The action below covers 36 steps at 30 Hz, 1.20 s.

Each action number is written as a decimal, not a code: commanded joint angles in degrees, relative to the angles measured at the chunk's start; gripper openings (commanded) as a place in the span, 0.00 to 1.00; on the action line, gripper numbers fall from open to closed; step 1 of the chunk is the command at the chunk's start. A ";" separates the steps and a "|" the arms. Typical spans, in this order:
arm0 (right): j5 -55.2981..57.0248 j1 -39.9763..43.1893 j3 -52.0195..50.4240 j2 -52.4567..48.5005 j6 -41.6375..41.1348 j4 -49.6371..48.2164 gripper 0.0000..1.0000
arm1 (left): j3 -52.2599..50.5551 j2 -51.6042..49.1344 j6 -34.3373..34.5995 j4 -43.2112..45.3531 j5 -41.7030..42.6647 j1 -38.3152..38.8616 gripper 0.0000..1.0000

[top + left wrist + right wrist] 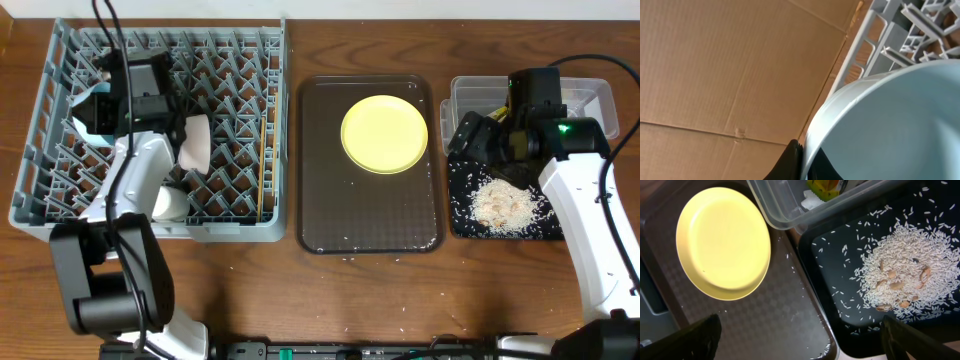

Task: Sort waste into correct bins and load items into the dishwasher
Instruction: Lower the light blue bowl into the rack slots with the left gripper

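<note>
Two arms working, one on each side of the table.

- Grey dish rack (40, 214): far left, the biggest thing here. The left arm reaches into it.
- Dark-brown serving tray (370, 232): centre, just beside the rack. A few stray grains lie on it.
- Black tray (458, 226): right side, near edge, beside the serving tray.
- Clear tub (592, 96): directly behind the black tray, touching or nearly so.
- Yellow plate (385, 134): flat on the far half of the serving tray.
- Light-blue bowl (890, 115): tilted on edge at the rack's far-left wall. The left gripper (804, 162) is clamped on its rim, one dark finger outside and one inside.
- White bowl (196, 143): on edge among the pegs, mid-rack.
- White cup (170, 204): in the rack, near side, partly under the arm.
- Chopsticks (263, 165): lying front to back along the rack's right side.
- Rice (905, 275): heaped in the black tray with tan bits mixed in and grains scattered around.
- Right gripper (805, 350): fingers spread wide and empty, hanging over the seam between the serving tray and the black tray.
- Tissue (812, 201) and wrapper (827, 186): inside the tub, at its near-left corner.
</note>
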State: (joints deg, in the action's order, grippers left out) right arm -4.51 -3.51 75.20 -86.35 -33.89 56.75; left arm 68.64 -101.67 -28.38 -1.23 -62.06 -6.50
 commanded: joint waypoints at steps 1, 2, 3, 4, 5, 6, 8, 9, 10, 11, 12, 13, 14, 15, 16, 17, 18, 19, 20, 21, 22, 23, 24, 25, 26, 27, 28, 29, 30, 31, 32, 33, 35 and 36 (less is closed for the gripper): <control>-0.04 0.44 0.07 0.94 -0.35 0.07 0.99 | -0.24 -3.37 -0.52 -0.02 -4.11 -0.04 0.08; -0.04 0.44 0.07 0.94 -0.35 0.07 0.99 | -0.24 -3.96 -0.52 -0.02 -4.59 -0.04 0.08; -0.04 0.44 0.07 0.94 -0.35 0.07 0.99 | -0.24 -4.52 -0.52 -0.09 -4.83 -0.04 0.08; -0.04 0.44 0.07 0.94 -0.35 0.07 0.99 | -0.24 -4.98 -0.52 -0.15 -5.22 -0.04 0.08; -0.04 0.44 0.07 0.94 -0.35 0.07 0.99 | -0.24 -5.38 -0.55 -0.13 -5.57 -0.04 0.08; -0.04 0.44 0.07 0.94 -0.35 0.07 0.99 | -0.24 -5.49 -0.52 -0.17 -5.90 -0.04 0.08; -0.04 0.44 0.07 0.94 -0.35 0.07 0.99 | -0.24 -5.51 -0.52 -0.13 -6.45 -0.04 0.08; -0.04 0.44 0.07 0.94 -0.35 0.07 0.99 | -0.24 -5.49 -0.55 -0.13 -6.78 0.00 0.08; -0.04 0.44 0.07 0.94 -0.35 0.07 0.99 | -0.22 -5.49 -0.52 -0.15 -7.06 0.02 0.08; -0.04 0.44 0.07 0.94 -0.35 0.07 0.99 | -0.22 -5.49 -0.50 -0.20 -7.06 0.07 0.08; -0.04 0.44 0.07 0.94 -0.35 0.07 0.99 | -0.24 -5.49 -0.50 -0.20 -7.06 0.26 0.08; -0.04 0.44 0.07 0.94 -0.35 0.07 0.99 | -0.22 -5.49 -0.52 -0.20 -7.06 0.50 0.08; -0.04 0.44 0.07 0.94 -0.35 0.07 0.99 | -0.24 -5.49 -0.50 -0.17 -7.04 0.92 0.08; -0.04 0.44 0.07 0.94 -0.35 0.07 0.99 | -0.24 -5.49 -0.50 -0.17 -7.04 1.46 0.08; -0.04 0.44 0.07 0.94 -0.35 0.07 0.99 | -0.24 -5.49 -0.50 -0.17 -7.02 2.25 0.08; -0.04 0.44 0.07 0.94 -0.35 0.07 0.99 | -0.22 -5.49 -0.50 -0.15 -6.99 2.75 0.08; -0.04 0.44 0.07 0.94 -0.35 0.07 0.99 | -0.24 -5.49 -0.50 -0.15 -6.99 3.17 0.08; -0.04 0.44 0.07 0.94 -0.35 0.07 0.99 | -0.24 -5.49 -0.50 -0.15 -6.99 3.61 0.08; -0.04 0.44 0.07 0.94 -0.35 0.07 0.99 | -0.22 -5.49 -0.50 -0.17 -6.99 3.89 0.08; -0.04 0.44 0.07 0.94 -0.35 0.07 0.99 | -0.24 -5.49 -0.50 -0.20 -7.02 4.11 0.08; -0.04 0.44 0.07 0.94 -0.35 0.07 0.99 | -0.24 -5.49 -0.50 -0.24 -7.04 4.31 0.09; -0.04 0.44 0.07 0.94 -0.35 0.07 0.99 | -0.24 -5.49 -0.50 -0.46 -7.04 4.37 0.09; -0.04 0.44 0.07 0.94 -0.35 0.07 0.99 | -0.22 -5.49 -0.50 -0.90 -7.04 4.46 0.09; -0.04 0.44 0.07 0.94 -0.35 0.07 0.99 | -0.24 -5.49 -0.48 -1.49 -7.04 4.50 0.10; -0.04 0.44 0.07 0.94 -0.35 0.07 0.99 | -0.24 -5.49 -0.31 -2.01 -7.04 4.50 0.12; -0.04 0.44 0.07 0.94 -0.35 0.07 0.99 | -0.24 -5.49 -0.07 -2.67 -7.02 4.50 0.13; -0.04 0.44 0.07 0.94 -0.35 0.07 0.99 | -0.24 -5.49 -0.07 -2.80 -7.04 4.50 0.15; -0.04 0.44 0.07 0.94 -0.35 0.07 0.99 | -0.24 -5.49 -0.07 -2.82 -7.06 4.50 0.17; -0.04 0.44 0.07 0.94 -0.35 0.07 0.99 | -0.24 -5.46 -0.07 -2.78 -7.15 4.57 0.31; -0.04 0.44 0.07 0.94 -0.35 0.07 0.99 | -0.24 -5.46 -0.07 -2.78 -7.26 4.61 0.36; -0.04 0.44 0.07 0.94 -0.35 0.07 0.99 | -0.24 -5.46 -0.02 -2.75 -7.23 4.63 0.39; -0.04 0.44 0.07 0.94 -0.35 0.07 0.99 | -0.22 -5.44 0.13 -2.78 -7.21 4.83 0.42; -0.04 0.44 0.07 0.94 -0.35 0.07 0.99 | -0.22 -5.16 0.15 -2.51 -7.19 5.38 0.49; -0.04 0.44 0.07 0.94 -0.35 0.07 0.99 | -0.22 -4.74 0.83 -2.51 -6.71 6.01 0.53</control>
State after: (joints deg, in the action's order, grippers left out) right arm -4.51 -3.51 75.20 -86.35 -33.89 56.77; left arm 68.62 -106.32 -28.56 -3.97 -68.16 -1.69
